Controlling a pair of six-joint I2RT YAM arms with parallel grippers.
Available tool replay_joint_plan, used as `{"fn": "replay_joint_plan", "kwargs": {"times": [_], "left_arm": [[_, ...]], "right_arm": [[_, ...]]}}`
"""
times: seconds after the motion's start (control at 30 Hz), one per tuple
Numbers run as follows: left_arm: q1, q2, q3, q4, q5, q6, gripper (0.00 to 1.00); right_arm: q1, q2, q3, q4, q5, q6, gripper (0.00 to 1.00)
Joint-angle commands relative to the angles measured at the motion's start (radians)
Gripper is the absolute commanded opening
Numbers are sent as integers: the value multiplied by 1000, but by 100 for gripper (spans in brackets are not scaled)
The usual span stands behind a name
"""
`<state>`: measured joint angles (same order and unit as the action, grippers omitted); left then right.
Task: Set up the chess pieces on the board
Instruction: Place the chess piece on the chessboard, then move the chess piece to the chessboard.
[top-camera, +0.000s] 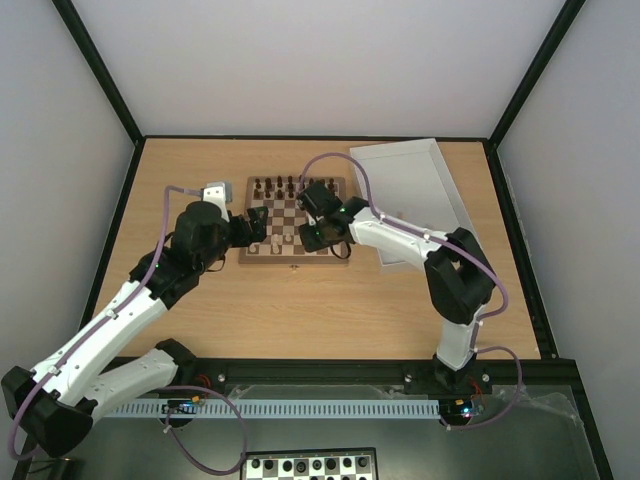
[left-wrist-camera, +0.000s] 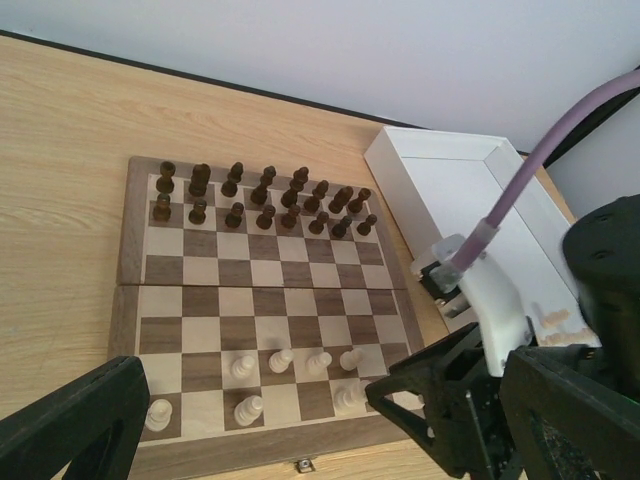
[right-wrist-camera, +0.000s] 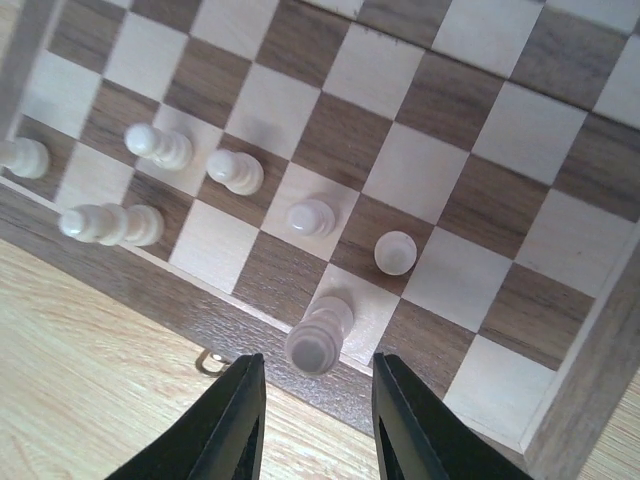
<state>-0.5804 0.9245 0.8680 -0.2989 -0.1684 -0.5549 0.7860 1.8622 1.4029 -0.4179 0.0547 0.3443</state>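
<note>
The wooden board (top-camera: 300, 215) lies mid-table. Dark pieces (top-camera: 290, 187) fill its far rows. Several cream chess pieces (left-wrist-camera: 281, 360) stand on the two near rows of the board (left-wrist-camera: 250, 270). In the right wrist view a taller cream piece (right-wrist-camera: 320, 340) stands upright on a near-row square of the board (right-wrist-camera: 450, 170). My right gripper (right-wrist-camera: 315, 410) is open, its fingers apart on either side of the piece's top without touching it. My left gripper (left-wrist-camera: 260, 440) is wide open and empty over the board's near left edge. In the top view both the left gripper (top-camera: 255, 235) and the right gripper (top-camera: 312, 236) hover over the near rows.
A white tray (top-camera: 415, 195) lies right of the board, also in the left wrist view (left-wrist-camera: 470, 200). The right arm's wrist (left-wrist-camera: 495, 300) and purple cable crowd the board's near right corner. A black-and-white board (top-camera: 310, 465) sits below the table edge.
</note>
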Motion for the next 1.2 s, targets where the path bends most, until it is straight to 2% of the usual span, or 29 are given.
{"fn": "replay_joint_plan", "kwargs": {"times": [0.0, 0.23, 0.43, 0.93, 1.07, 1.17], "left_arm": [[-9, 5, 0, 14, 0, -9, 99], [-13, 6, 3, 15, -6, -12, 100], [-15, 6, 1, 15, -9, -13, 99], [-15, 14, -3, 20, -17, -13, 100], [-15, 18, -3, 23, -19, -14, 100], [-16, 20, -3, 23, -19, -13, 99]], "right_arm": [[4, -64, 6, -54, 21, 0, 32], [4, -67, 32, -67, 25, -8, 32], [5, -25, 36, -65, -6, -11, 26], [5, 65, 61, -70, -35, -19, 27], [4, 78, 73, -73, -41, -23, 13], [5, 84, 81, -73, -51, -24, 10]]}}
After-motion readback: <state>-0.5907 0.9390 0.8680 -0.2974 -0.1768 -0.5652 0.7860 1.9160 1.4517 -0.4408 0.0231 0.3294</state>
